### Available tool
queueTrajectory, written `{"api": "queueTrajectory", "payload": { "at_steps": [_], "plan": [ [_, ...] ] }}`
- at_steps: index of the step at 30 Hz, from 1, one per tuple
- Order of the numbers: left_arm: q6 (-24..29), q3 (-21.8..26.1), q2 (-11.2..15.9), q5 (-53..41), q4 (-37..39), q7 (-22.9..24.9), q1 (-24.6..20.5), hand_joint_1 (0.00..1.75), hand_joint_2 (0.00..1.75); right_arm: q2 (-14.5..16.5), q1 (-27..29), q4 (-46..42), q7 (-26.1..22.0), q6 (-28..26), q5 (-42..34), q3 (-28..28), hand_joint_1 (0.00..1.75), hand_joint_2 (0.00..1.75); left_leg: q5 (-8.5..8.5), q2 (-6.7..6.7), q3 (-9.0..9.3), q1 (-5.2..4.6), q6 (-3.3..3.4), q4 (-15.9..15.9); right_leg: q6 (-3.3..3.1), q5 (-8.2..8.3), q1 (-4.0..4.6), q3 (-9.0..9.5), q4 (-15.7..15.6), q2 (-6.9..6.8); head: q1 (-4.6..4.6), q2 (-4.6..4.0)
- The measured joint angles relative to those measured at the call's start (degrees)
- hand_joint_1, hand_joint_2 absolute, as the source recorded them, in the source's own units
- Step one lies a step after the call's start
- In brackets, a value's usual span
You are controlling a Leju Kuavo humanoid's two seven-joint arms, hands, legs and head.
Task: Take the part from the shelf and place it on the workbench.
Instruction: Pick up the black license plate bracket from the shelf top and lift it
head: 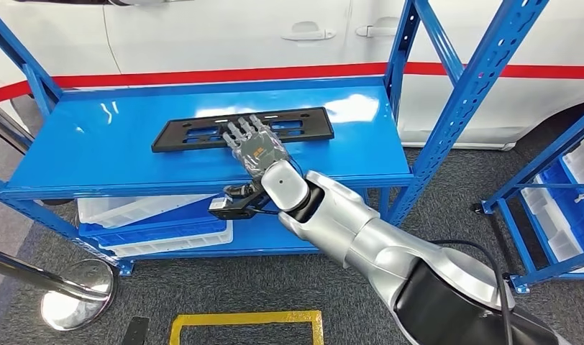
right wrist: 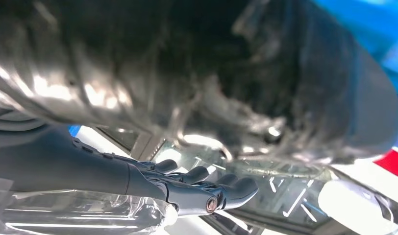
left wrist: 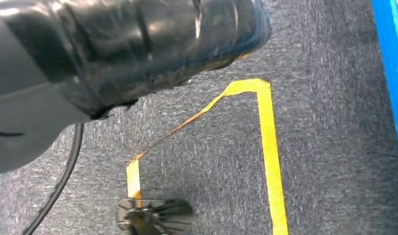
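Blue steel dominates here: the shelf (head: pixel 95 144) spreads wide across the head view, its glossy top board throwing back the lights, with a white car body (head: pixel 224 36) and its red stripe standing close behind it. Coming in from the lower right is the silver right arm (head: pixel 361 237), reaching up over the front edge of that top board. On the board itself lies the part (head: pixel 195 133), a long flat black plate with slotted openings, lying slightly askew near the middle of the board. The right hand (head: pixel 252 144) is wrapped in clear film and hovers over the near edge of the part, fingers stretched out flat and a little apart, held in the air above the plate rather than closed round it. From the right wrist view the dark fingers (right wrist: pixel 187 181) lie extended in front of the car's window. Under the top board sit pale plastic bins (head: pixel 152 223) on the lower level. Grey carpet carries yellow tape (left wrist: pixel 268 147) marking a box. The left hand (left wrist: pixel 113 49) is a dark, film-covered blur up close; how its fingers lie I cannot tell.
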Motion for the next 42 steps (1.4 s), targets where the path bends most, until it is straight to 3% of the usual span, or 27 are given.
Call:
{"api": "queueTrajectory", "payload": {
  "at_steps": [2,4,7,10,13,15,16,17,18,20,21,24,26,29,31,33,34,36,40,42],
  "plan": [
    [-0.04,-0.09,0.01,0.0,0.0,0.01,0.05,0.0,0.0,0.07,0.09,0.19,-0.02,0.0,0.08,0.0,0.0,0.0,5.01,0.01,1.42,-0.06,0.32,-6.17,0.09,-0.73,0.15,0.92,0.07,0.03,0.02,0.0],
    [-0.03,-0.12,0.03,0.01,0.01,0.06,-0.02,0.0,0.0,0.22,0.1,0.36,-0.02,0.01,0.13,0.0,0.0,0.0,7.62,0.02,3.22,-0.47,0.93,-11.86,0.37,-1.21,0.23,1.47,0.07,0.02,0.03,0.0],
    [0.22,-0.16,0.04,0.11,0.03,0.24,0.02,0.0,0.0,0.41,0.34,0.57,-0.07,0.04,0.15,0.0,0.0,0.0,7.58,0.01,4.19,-0.93,1.82,-14.13,1.2,-1.68,0.26,1.66,-0.04,0.02,-0.15,0.0],
    [0.87,-0.17,0.01,0.26,0.04,0.22,0.01,0.0,0.0,0.5,0.39,0.7,-0.24,0.06,0.14,0.0,0.0,0.0,7.82,0.13,5.31,-0.42,2.5,-14.96,2.18,-3.56,0.27,1.0,2.46,-0.19,-0.07,0.0],
    [1.13,-0.19,-0.01,0.45,0.04,0.17,-0.19,0.0,0.0,0.51,0.64,0.74,-0.5,0.33,0.09,0.0,0.0,0.0,7.45,0.16,5.99,-0.32,3.04,-15.11,2.89,-8.07,-0.14,-4.22,12.67,-0.33,0.02,0.0],
    [0.93,-0.19,-0.02,0.51,0.04,0.19,-0.13,0.0,0.0,0.51,1.05,0.81,-0.57,0.62,0.05,0.0,0.0,0.0,7.14,0.15,6.13,-0.27,3.03,-14.96,3.22,-8.87,-0.47,-7.3,17.2,-0.35,0.03,0.0],
    [0.75,-0.19,-0.03,0.55,0.04,0.21,-0.09,0.0,0.0,0.51,1.22,0.86,-0.61,0.71,0.01,0.0,0.0,0.0,6.92,0.11,6.2,-0.2,2.92,-14.8,3.35,-7.77,-0.64,-7.54,16.76,-0.36,0.03,0.0],
    [0.53,-0.2,-0.04,0.58,0.04,0.26,-0.08,0.0,0.0,0.53,1.33,0.9,-0.64,0.74,-0.1,0.0,0.0,0.0,6.63,0.05,6.29,-0.09,2.76,-14.53,3.44,-5.74,-0.8,-6.69,14.25,-0.38,0.02,0.0],
    [0.31,-0.21,-0.06,0.61,0.04,0.3,-0.09,0.0,0.0,0.58,1.39,0.94,-0.66,0.74,-0.26,0.0,0.0,0.0,6.26,-0.01,6.39,0.03,2.51,-14.18,3.5,-3.25,-0.94,-5.03,10.29,-0.4,0.03,0.0],
    [-0.01,-0.23,-0.09,0.67,0.04,0.36,-0.14,0.0,0.0,0.79,1.47,1.07,-0.75,0.74,-0.64,0.0,0.0,0.0,5.52,-0.09,6.36,0.04,1.85,-13.42,3.4,-0.57,-0.91,-1.86,3.62,-0.36,0.02,0.0],
    [-0.09,-0.23,-0.09,0.69,0.04,0.36,-0.16,0.0,0.0,0.92,1.56,1.17,-0.84,0.74,-0.78,0.0,0.0,0.0,5.32,-0.1,6.3,0.01,1.5,-13.21,3.2,-0.34,-0.82,-1.09,2.06,-0.29,-0.03,0.0],
    [-0.22,-0.26,-0.13,0.7,0.04,0.35,-0.17,0.0,0.0,1.21,1.9,1.56,-1.11,0.74,-0.9,0.0,0.0,0.0,5.2,-0.04,6.27,0.09,0.54,-13.39,2.14,-0.54,-0.61,-0.83,1.42,-0.07,-0.14,0.0],
    [-0.25,-0.29,-0.16,0.7,0.04,0.34,-0.19,0.0,0.0,1.41,1.92,1.8,-1.17,0.74,-0.9,0.0,0.0,0.0,3.89,0.05,5.48,0.17,0.06,-11.63,1.48,-0.42,-0.78,-0.67,1.14,-0.08,-0.28,0.0],
    [-0.38,-0.34,-0.15,0.73,0.04,0.32,-0.17,0.0,0.0,1.67,2.06,2.11,-1.43,1.07,-0.84,0.0,0.0,0.0,-0.53,0.09,0.69,0.14,-0.26,-1.8,0.98,-0.46,-0.69,-0.56,1.03,-0.11,-0.52,0.0],
    [-0.53,-0.35,-0.16,0.78,0.04,0.31,-0.05,0.0,0.0,1.69,2.33,2.4,-1.74,1.61,-0.77,0.0,0.0,0.0,-1.17,0.09,-1.83,0.12,-0.2,2.54,0.91,-0.5,-0.46,-0.53,1.04,-0.1,-0.52,0.0],
    [-0.62,-0.37,-0.16,0.84,0.04,0.27,-0.01,0.0,0.0,1.74,2.44,2.64,-1.92,1.85,-0.73,0.0,0.0,0.0,1.87,0.1,-0.33,0.07,0.16,-1.22,0.89,-0.52,-0.33,-0.4,1.05,-0.06,-0.52,0.0],
    [-0.63,-0.37,-0.15,0.85,0.04,0.24,-0.03,0.0,0.0,1.79,2.4,2.72,-2.02,1.87,-0.73,0.0,0.0,0.0,3.81,0.1,1.49,0.01,0.4,-5.16,0.9,-0.54,-0.31,-0.3,1.05,-0.04,-0.53,0.0],
    [-0.68,-0.38,-0.14,0.85,0.04,0.18,-0.17,0.0,0.0,1.89,2.23,2.82,-2.19,1.96,-0.71,0.0,0.0,0.0,5.89,0.03,4.62,-0.37,0.85,-11.53,1.14,-0.56,-0.16,-0.27,1.04,-0.03,-0.5,0.0],
    [-0.72,-0.43,-0.16,0.87,0.04,0.13,-0.16,0.0,0.0,1.93,2.08,3.02,-2.46,2.75,-0.65,0.0,0.0,0.0,6.24,-0.05,5.64,-0.52,1.75,-13.71,2.23,-0.54,-0.12,-0.21,0.81,-0.09,-0.45,0.0],
    [-0.72,-0.45,-0.17,0.86,0.04,0.1,-0.17,0.0,0.0,1.94,1.97,3.08,-2.59,3.45,-0.62,0.0,0.0,0.0,6.53,0.02,6.02,-0.24,2.34,-14.28,2.84,-2.28,-0.1,-1.28,3.36,-0.22,-0.3,0.0]
  ]
}}
